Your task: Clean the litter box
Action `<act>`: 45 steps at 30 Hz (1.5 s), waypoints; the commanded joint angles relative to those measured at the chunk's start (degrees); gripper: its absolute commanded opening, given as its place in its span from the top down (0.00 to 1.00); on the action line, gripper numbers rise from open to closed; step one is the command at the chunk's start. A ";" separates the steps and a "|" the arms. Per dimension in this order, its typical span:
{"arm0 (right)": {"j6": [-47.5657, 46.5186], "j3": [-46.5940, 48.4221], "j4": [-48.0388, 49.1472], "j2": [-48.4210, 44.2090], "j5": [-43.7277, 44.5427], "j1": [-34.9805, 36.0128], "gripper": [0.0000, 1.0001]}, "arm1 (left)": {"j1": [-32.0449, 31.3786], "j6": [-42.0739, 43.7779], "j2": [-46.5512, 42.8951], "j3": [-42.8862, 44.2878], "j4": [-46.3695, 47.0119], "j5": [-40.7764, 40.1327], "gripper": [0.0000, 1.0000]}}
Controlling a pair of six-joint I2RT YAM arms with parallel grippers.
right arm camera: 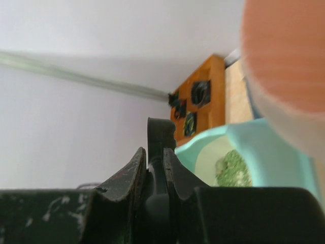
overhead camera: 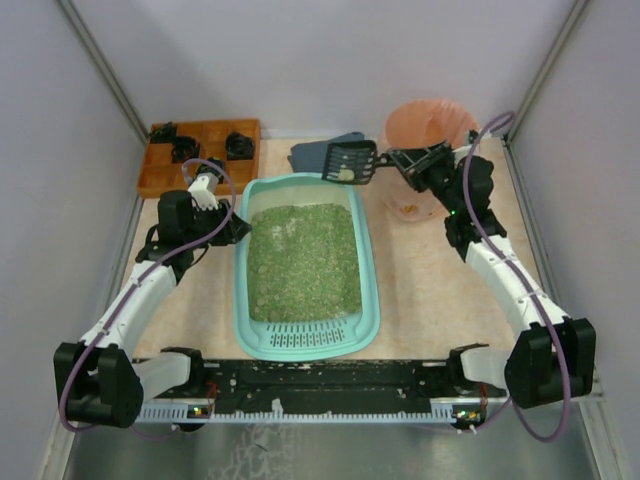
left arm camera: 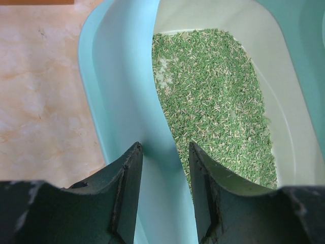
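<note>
One large light teal rectangular plastic litter box [overhead camera: 371, 290], filled with green granular litter [overhead camera: 303, 260], is laid lengthwise between the two arms, with its slotted grille toward their bases. Beyond its far right corner a round bin lined with a pink bag [overhead camera: 430, 125] is stood, and beyond its far left corner a brown wooden tray [overhead camera: 160, 172]. Near its far right corner a dark slotted plastic scoop [overhead camera: 350, 162] is held, its handle pinched by the right gripper [overhead camera: 400, 160]. Its left wall is clamped between the fingers of the left gripper [overhead camera: 235, 228].
</note>
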 commanded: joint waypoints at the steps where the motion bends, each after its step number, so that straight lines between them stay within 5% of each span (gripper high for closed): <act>1: -0.46 4.86 -3.64 -4.41 7.56 -5.03 1.00 | -0.21 0.17 -0.71 0.48 0.16 1.33 0.53; 8: -12.14 5.58 -7.65 -9.12 32.39 -6.59 1.00 | -0.17 0.24 -0.66 0.57 0.07 1.00 0.53; 15: -33.94 6.28 -0.66 -7.06 39.95 -7.00 1.00 | -0.16 0.20 -0.37 0.76 0.07 1.37 0.53; 22: -62.98 14.03 3.43 2.03 28.17 -7.02 1.00 | -0.16 0.15 -0.37 0.72 -0.06 1.35 0.53; 26: -71.77 18.45 -1.07 5.92 18.59 -6.79 1.00 | -0.16 0.25 -0.63 0.64 -0.10 0.85 0.53; 32: -90.31 19.64 -4.76 8.06 20.55 -2.49 1.00 | -0.16 0.24 -0.13 0.67 -0.19 1.17 0.53; 45: -85.15 17.68 3.34 0.38 19.74 0.72 1.00 | -0.21 0.19 0.75 0.87 -0.19 1.25 0.53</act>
